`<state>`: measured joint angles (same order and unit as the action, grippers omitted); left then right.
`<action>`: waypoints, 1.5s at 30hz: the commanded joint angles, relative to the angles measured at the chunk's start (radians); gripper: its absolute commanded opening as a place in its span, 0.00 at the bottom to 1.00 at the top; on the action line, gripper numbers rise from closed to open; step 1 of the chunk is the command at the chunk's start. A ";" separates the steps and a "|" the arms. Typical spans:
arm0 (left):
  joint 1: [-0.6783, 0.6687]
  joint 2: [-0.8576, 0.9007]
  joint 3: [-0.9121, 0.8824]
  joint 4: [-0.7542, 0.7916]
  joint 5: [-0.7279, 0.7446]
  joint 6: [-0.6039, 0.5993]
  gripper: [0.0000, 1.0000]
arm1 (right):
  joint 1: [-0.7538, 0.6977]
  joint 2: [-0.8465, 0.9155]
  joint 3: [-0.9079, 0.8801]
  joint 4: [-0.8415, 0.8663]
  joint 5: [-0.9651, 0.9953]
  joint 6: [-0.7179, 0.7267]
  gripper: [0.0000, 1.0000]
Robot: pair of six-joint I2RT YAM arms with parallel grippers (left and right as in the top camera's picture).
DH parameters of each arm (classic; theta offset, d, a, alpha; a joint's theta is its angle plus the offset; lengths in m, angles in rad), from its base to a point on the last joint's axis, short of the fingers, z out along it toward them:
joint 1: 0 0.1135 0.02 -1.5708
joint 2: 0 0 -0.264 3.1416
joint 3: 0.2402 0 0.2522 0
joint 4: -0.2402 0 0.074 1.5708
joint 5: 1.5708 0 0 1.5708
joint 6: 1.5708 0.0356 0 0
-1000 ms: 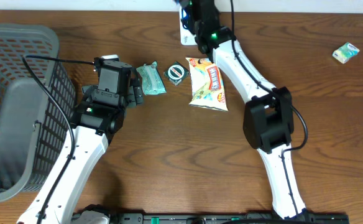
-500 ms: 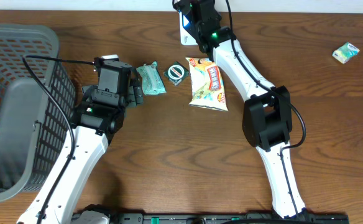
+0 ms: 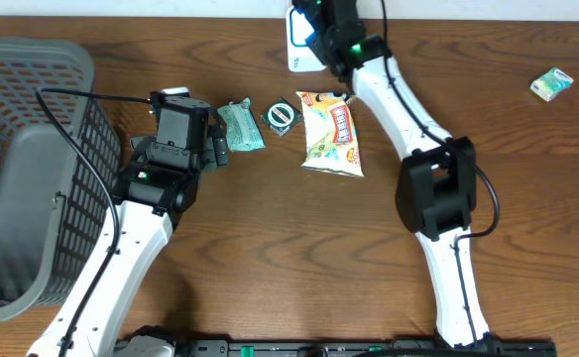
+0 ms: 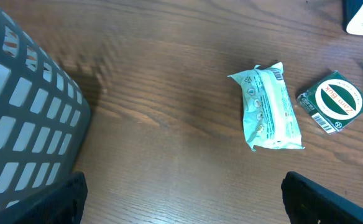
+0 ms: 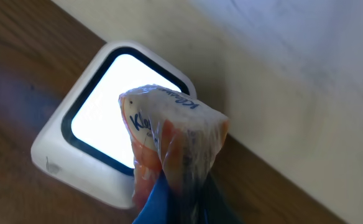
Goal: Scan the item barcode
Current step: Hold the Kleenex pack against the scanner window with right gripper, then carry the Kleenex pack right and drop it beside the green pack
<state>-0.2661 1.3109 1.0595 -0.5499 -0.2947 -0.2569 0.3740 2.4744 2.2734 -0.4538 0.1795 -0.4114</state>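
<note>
Right jaws: pinching crinkled orange-and-white plastic packet (image 5: 169, 137), cut off below your view.
White square scanner (image 5: 54, 158): partly behind packet.
Left jaws: spread, you see tips only.

tbl (image 3: 270, 263) — brown wood | wall (image 5: 306, 56) — pale, at tbl's far edge

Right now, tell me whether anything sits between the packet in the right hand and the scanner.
Nothing visible does. The right hand holds the packet directly in front of the lit window of the scanner, with no other object between them.
</note>
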 commanded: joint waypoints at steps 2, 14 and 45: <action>0.003 -0.007 0.003 0.000 -0.017 0.013 0.97 | -0.012 -0.055 0.023 -0.050 -0.052 0.047 0.01; 0.003 -0.007 0.003 0.000 -0.017 0.013 0.98 | -0.140 -0.059 0.023 -0.239 0.526 0.015 0.01; 0.003 -0.007 0.003 0.000 -0.017 0.013 0.98 | -0.591 -0.058 0.021 -0.746 -0.877 0.351 0.99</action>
<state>-0.2661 1.3109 1.0595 -0.5495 -0.2947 -0.2569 -0.2489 2.4596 2.2791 -1.1774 -0.4480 -0.0731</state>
